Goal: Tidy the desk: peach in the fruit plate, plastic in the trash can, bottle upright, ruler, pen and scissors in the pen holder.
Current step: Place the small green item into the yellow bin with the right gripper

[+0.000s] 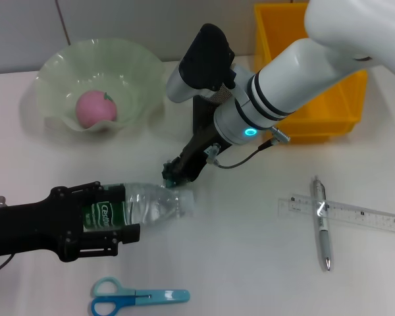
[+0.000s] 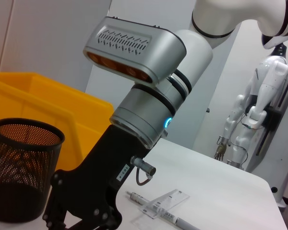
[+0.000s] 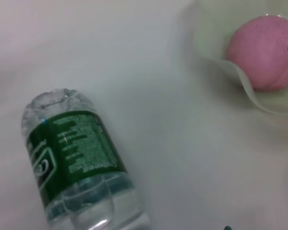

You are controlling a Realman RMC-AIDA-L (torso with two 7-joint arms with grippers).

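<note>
Closest to me, one pair of blue scissors lies flat on the desk, untouched. Just beyond it, my left gripper has its black fingers spread above the green-labelled end of the one bottle, which lies on its side. The pads aren't pressing the plastic, so I'm calling it open above the bottle, not clamped.

My right gripper is down at the bottle's cap end, right beside it; its fingers are too bunched and dark for me to say whether they're spread or pressed together. My right wrist camera shows the bottle lying free on the table, the peach close by.

So the step in hand looks like the small dark-green thing beside the bottle: my right claw is down at it, ready to pick it up. Next I'd judge my right claw has to close firmly on it and carry it to the yellow bin.

Off to my right: one pen lying across one clear ruller, touching, both yet to be stowed.

Farther back: one pen holder, black mesh, upright, partly behind my right arm. One peach already sits in the one fruit plate. One yellow bin at the far right.
</note>
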